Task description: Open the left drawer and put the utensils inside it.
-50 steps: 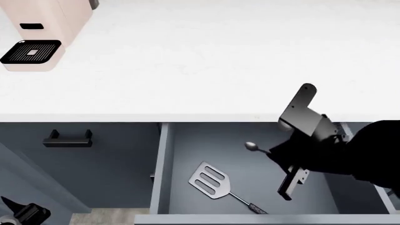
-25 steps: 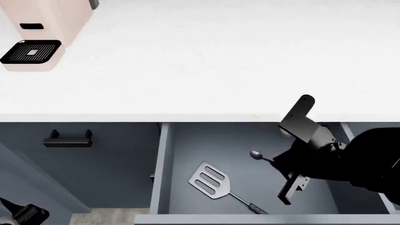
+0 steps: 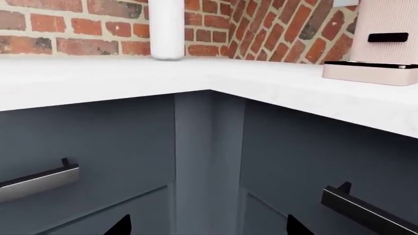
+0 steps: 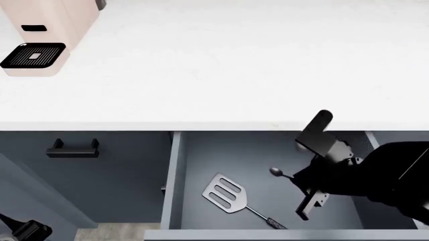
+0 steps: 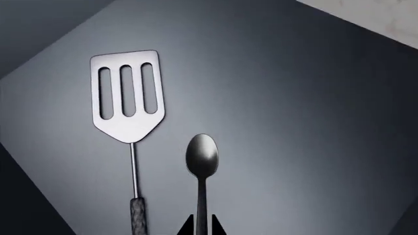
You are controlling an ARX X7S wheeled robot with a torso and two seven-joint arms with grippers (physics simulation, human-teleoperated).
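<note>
Head view shows the left drawer (image 4: 201, 165) pulled open, with the right gripper (image 4: 293, 179) lowered into it, pinching the teaspoon (image 4: 276, 172) by its handle. The fingers (image 5: 216, 226) are closed nearly together on the thin stem, which the right wrist view shows running straight out ahead of them to the bowl. The spatula (image 4: 228, 195) already lies flat on the drawer floor, beside the teaspoon and forward of the fingers, its slotted blade farther ahead than the spoon bowl and clear of it.

The step in hand looks like releasing the teaspoon. To do it well, the gripper should sink until the bowl is touching or just above the drawer floor before the fingers part, so the spoon does not bounce or slide onto the spatula. Then the arm should rise straight up, clear of the bench (image 4: 221, 65) edge above.

The left gripper (image 4: 27, 230) hangs low, well apart from the drawer, near the narrower drawer front (image 4: 87, 170); it is parted, and nothing is visibly held.
</note>
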